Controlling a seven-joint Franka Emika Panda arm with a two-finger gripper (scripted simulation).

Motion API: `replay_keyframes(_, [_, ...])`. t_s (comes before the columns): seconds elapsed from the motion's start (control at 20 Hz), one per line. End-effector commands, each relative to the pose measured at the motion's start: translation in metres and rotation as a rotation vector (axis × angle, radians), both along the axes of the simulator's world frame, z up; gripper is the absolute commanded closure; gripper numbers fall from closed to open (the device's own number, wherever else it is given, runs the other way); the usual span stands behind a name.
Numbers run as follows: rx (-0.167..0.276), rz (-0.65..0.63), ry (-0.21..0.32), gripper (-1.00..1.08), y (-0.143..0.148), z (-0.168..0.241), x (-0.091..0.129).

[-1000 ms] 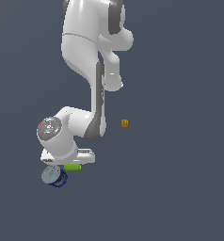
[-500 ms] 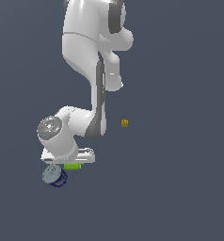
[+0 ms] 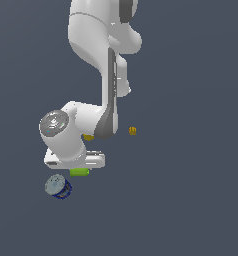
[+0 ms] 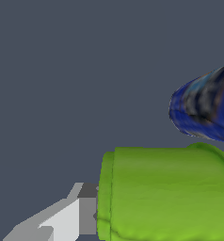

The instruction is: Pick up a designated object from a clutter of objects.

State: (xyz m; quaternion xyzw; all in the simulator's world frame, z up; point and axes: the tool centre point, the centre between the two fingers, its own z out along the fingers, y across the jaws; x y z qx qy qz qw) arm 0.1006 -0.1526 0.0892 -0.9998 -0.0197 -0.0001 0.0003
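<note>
The lime-green block [image 3: 79, 172] lies sideways right under my hand, beside the blue can with the grey top [image 3: 57, 186]. My gripper [image 3: 81, 169] is shut on the block. In the wrist view the block [image 4: 165, 193] fills the space between the jaws. One grey fingertip [image 4: 87, 209] presses on its end; the other finger is hidden behind the block. The blue can [image 4: 205, 110] lies just beyond it. The yellow cup [image 3: 88, 136] peeks out from behind my arm. The tiny yellow piece [image 3: 132, 131] lies apart, toward the exterior view's right.
My white arm [image 3: 103, 60] reaches down from the top of the exterior view and covers most of the yellow cup. The flat dark grey floor [image 3: 191, 200] surrounds the items.
The hand and the green block have shifted slightly upward in the exterior view, while the blue can has stayed in place.
</note>
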Motion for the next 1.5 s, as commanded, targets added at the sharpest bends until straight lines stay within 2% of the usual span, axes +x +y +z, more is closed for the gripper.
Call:
replay_keyframes(0.0, [0.0, 0.0, -0.002, 1.08, 0.009, 0.021, -0.001])
replay_keyframes(0.9, [-0.002, -0.001, -0.001, 1.08, 0.093, 0.213, -0.015])
replay_keyframes(1.2, [-0.002, -0.002, 0.0, 1.08, 0.111, 0.255, -0.016])
replay_keyframes(1.45, [-0.001, -0.001, 0.0, 1.08, 0.119, 0.273, -0.016])
